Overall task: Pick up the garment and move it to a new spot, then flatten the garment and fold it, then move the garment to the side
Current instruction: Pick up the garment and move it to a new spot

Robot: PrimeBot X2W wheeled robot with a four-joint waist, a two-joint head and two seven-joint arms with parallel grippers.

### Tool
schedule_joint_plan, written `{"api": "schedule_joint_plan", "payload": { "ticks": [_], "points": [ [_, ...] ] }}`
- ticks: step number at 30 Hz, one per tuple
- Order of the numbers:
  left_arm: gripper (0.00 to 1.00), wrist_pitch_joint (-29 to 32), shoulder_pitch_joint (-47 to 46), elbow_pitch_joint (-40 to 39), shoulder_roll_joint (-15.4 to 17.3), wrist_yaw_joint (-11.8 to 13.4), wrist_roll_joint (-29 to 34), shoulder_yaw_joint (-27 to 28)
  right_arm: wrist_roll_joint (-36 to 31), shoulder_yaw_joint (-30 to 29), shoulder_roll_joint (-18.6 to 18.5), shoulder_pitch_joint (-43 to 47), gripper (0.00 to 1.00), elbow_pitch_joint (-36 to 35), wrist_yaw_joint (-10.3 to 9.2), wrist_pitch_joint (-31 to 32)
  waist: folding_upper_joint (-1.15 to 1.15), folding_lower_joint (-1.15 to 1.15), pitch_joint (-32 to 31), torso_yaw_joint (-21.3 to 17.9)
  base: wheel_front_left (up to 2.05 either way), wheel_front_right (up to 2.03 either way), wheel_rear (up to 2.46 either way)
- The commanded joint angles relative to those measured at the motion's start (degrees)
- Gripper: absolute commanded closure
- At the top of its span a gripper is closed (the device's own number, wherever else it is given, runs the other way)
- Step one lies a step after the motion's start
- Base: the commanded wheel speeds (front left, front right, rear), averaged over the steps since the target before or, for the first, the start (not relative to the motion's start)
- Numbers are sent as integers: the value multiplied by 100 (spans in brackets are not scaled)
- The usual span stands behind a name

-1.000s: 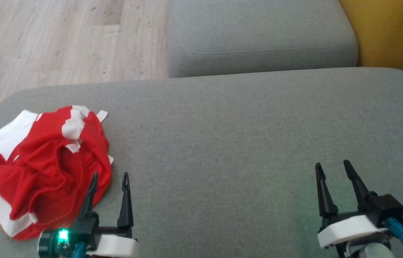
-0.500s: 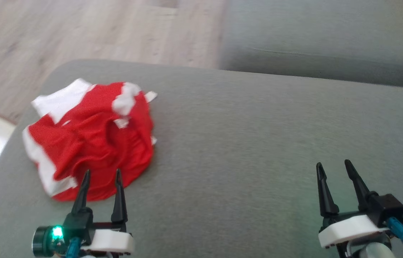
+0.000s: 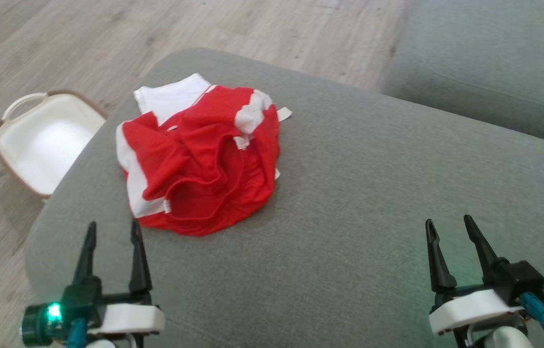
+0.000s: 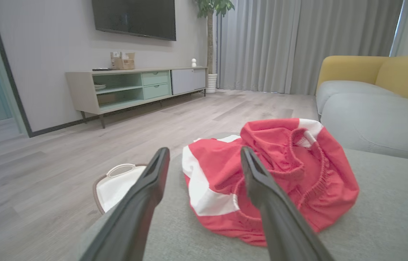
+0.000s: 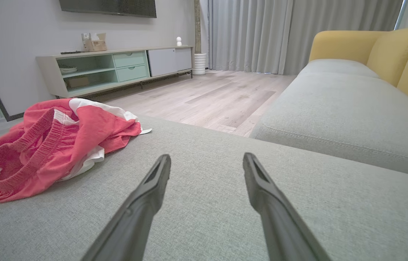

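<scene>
Crumpled garment (image 3: 199, 164) lies on grey sofa cushion (image 3: 349, 208).

We look across a grey upholstered seat (image 3: 349, 232). Beyond it lies pale wood floor (image 3: 83, 48), then a low cabinet (image 4: 135, 85) under a wall-mounted television (image 4: 135, 16), with grey curtains (image 4: 262, 43) and a potted plant (image 4: 210, 36). A white basket (image 3: 35, 145) sits just left of the seat, and yellow backrests (image 5: 345, 45) rise to its right.

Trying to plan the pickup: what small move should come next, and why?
Probably ease the left end effector forward onto the garment: it lies crumpled and untouched on the cushion, just ahead of those open jaws.
</scene>
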Motion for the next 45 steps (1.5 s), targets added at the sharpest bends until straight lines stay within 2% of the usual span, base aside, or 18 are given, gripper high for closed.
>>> {"api": "schedule_joint_plan", "payload": {
  "ticks": [1, 5, 12, 16, 19, 22, 23, 24, 25, 26, 30, 32, 34, 38, 39, 45],
  "points": [
    [0, -55, -222, -265, 38, 20, 18, 261, -28, 107, -54, -259, 0, -165, 28, -63, 0, 0, 79, 97, 0, 0, 0],
    [0, -55, -405, -413, 66, -6, 45, 498, -111, 93, -54, -290, 0, -182, 28, -63, 0, 0, 245, 89, 0, 0, 0],
    [0, -55, -1402, -775, 210, -146, 180, 648, -719, -77, -55, -531, 0, -280, 28, -63, 0, 0, 1019, -26, 0, 0, 0],
    [0, -55, -2315, -671, 293, -401, 153, 538, -962, -159, -249, -689, 0, -348, 28, -63, 0, 0, 1475, -41, 0, 0, 0],
    [0, -3, -3095, 71, 358, -737, 138, 269, -1024, -181, -465, -750, 0, -390, 28, -63, 0, 0, 1707, -13, 0, 0, 0],
    [0, 612, -4015, 997, 395, -949, 116, -12, -1017, -255, -625, -774, 0, -502, 28, -63, 0, 0, 1889, 48, 0, 0, 0],
    [0, 949, -4301, 1356, 377, -983, 86, -77, -1020, -284, -679, -771, 0, -554, 28, -63, 0, 0, 1942, 78, 0, 0, 0],
    [0, 949, -4301, 1356, 377, -983, 86, -77, -1020, -284, -679, -771, 0, -554, 28, -63, 0, 0, 1942, 78, 0, 0, 0],
    [0, 1539, -4821, 2002, 318, -1047, -12, -213, -1035, -318, -789, -767, 0, -653, 28, -63, 0, 0, 2044, 119, 0, 0, 0],
    [0, 1800, -5043, 2301, 286, -1073, -84, -268, -1046, -315, -840, -773, 0, -698, 28, -63, 0, 0, 2091, 120, 0, 0, 0],
    [0, 2468, -5671, 3319, 173, -1151, -520, -514, -1073, -284, -1037, -810, 0, -820, 28, -63, 0, 0, 2237, 89, 0, 0, 0],
    [0, 2825, -5821, 3734, 122, -1160, -902, -851, -1076, -264, -1126, -831, 0, -870, 28, -63, 0, 0, 2297, 66, 0, 0, 0],
    [0, 3075, -5886, 3977, 98, -1162, -1303, -1222, -1081, -247, -1211, -845, 0, -927, 28, -63, 0, 0, 2353, 42, 0, 0, 0],
    [0, 3161, -5898, 4249, 194, -1164, -1874, -1743, -1085, -262, -1310, -868, 0, -1040, 28, -63, 0, 0, 2431, -11, 0, 0, 0],
    [100, 3074, -5887, 4255, 281, -1164, -2168, -1954, -1088, -280, -1329, -877, 0, -1082, 28, -63, 0, 0, 2449, -28, 0, 0, 0],
    [100, 2267, -6087, 4022, 715, -1165, -2617, -2575, -1091, -255, -1231, -858, 0, -1058, 28, -63, 0, 0, 2254, -90, 0, 0, 0]
  ]
}}
